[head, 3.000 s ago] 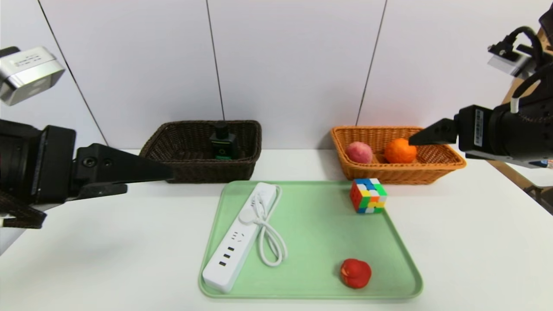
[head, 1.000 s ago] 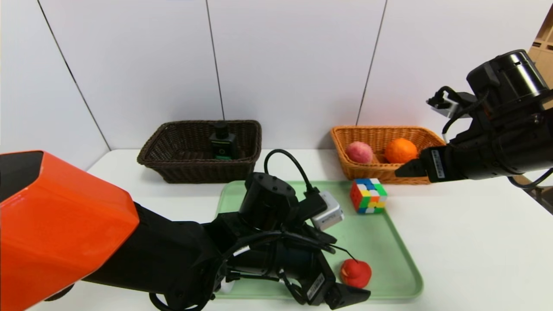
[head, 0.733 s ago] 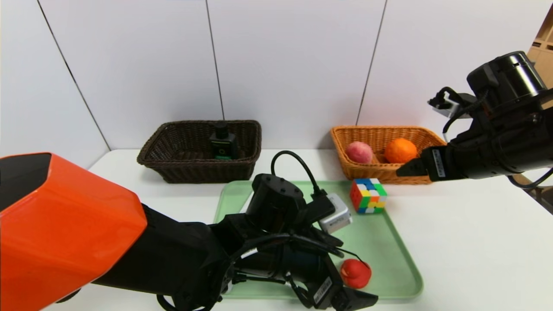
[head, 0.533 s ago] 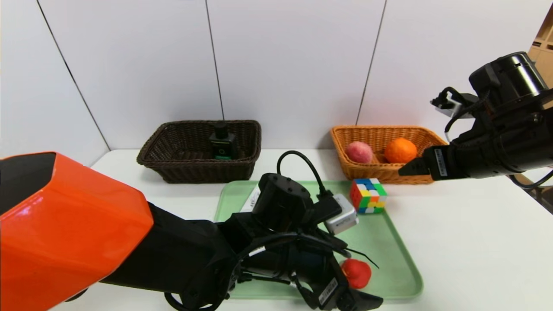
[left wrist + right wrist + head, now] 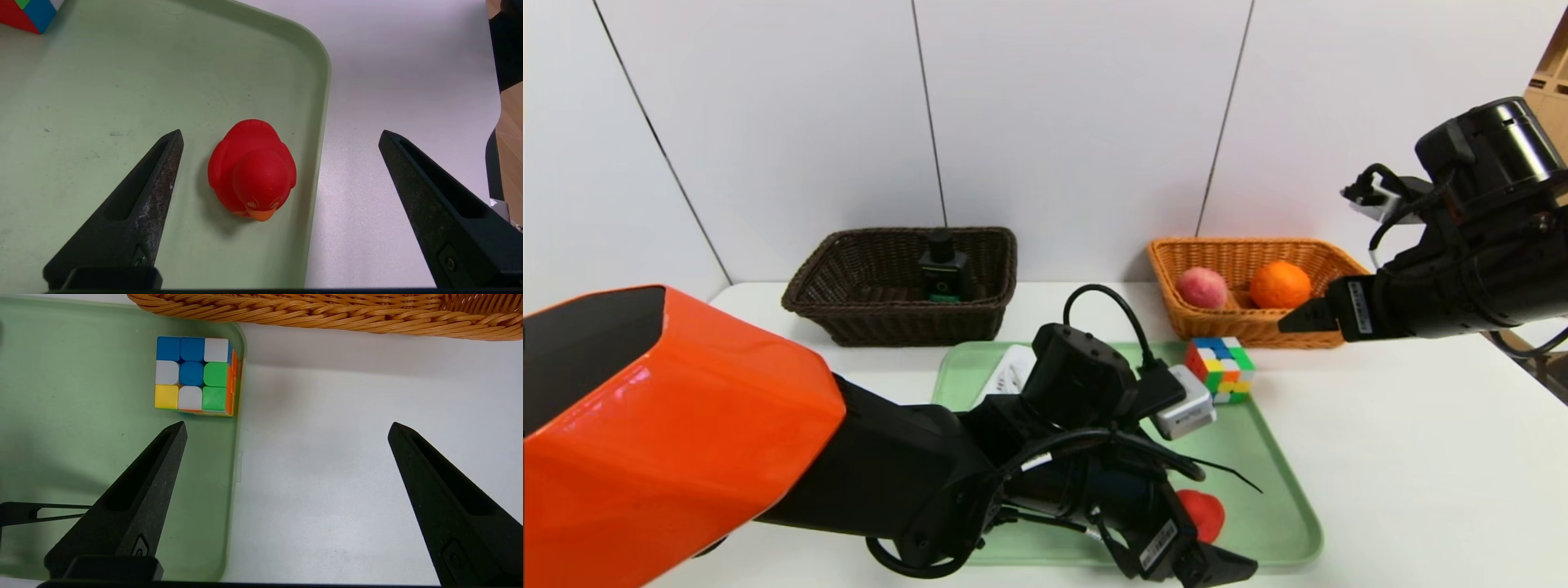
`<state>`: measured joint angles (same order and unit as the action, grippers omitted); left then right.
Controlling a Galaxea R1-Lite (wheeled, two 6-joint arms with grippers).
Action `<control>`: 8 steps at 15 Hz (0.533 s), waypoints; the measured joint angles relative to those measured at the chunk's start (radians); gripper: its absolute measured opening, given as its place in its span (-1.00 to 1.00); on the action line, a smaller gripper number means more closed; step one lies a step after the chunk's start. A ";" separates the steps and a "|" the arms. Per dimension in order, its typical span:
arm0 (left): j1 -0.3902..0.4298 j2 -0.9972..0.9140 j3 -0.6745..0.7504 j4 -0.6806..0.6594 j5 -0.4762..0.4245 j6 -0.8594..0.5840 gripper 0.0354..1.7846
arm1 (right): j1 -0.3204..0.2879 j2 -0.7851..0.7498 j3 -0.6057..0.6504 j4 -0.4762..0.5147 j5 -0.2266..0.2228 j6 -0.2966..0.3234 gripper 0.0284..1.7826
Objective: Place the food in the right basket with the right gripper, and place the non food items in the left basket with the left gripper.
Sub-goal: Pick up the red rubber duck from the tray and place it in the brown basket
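Observation:
A red rubber duck (image 5: 253, 169) sits on the green tray (image 5: 122, 81) near its front right corner. My left gripper (image 5: 281, 136) is open above it; one finger is over the tray and the other over the table past the rim. In the head view my left arm hides a small part of the duck (image 5: 1205, 513). A Rubik's cube (image 5: 1221, 369) sits at the tray's back right corner. A white power strip (image 5: 1013, 371) is mostly hidden by the arm. My right gripper (image 5: 286, 426) is open and empty above the table, in front of the orange basket (image 5: 1258, 331).
The orange basket holds a peach (image 5: 1202, 287) and an orange (image 5: 1280, 284). The dark brown basket (image 5: 898, 327) at the back left holds a black and green object (image 5: 943, 273). A white wall stands behind both. The cube also shows in the right wrist view (image 5: 192, 373).
My left arm has swung in from the left across the tray and kept moving right over the duck. My right gripper has dropped from over the orange basket to in front of it.

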<state>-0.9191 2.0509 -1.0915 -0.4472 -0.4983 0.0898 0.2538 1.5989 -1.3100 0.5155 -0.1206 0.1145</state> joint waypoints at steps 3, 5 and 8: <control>0.000 0.011 -0.002 -0.001 0.000 0.000 0.89 | -0.005 -0.004 0.001 0.000 0.000 0.000 0.90; 0.000 0.019 -0.002 -0.002 0.002 0.000 0.89 | -0.006 -0.006 0.004 0.000 0.000 0.000 0.90; 0.000 0.029 -0.002 -0.004 0.002 0.000 0.89 | -0.006 -0.007 0.006 0.000 0.001 0.000 0.90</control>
<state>-0.9187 2.0796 -1.0934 -0.4511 -0.4960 0.0902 0.2481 1.5917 -1.3040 0.5155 -0.1196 0.1145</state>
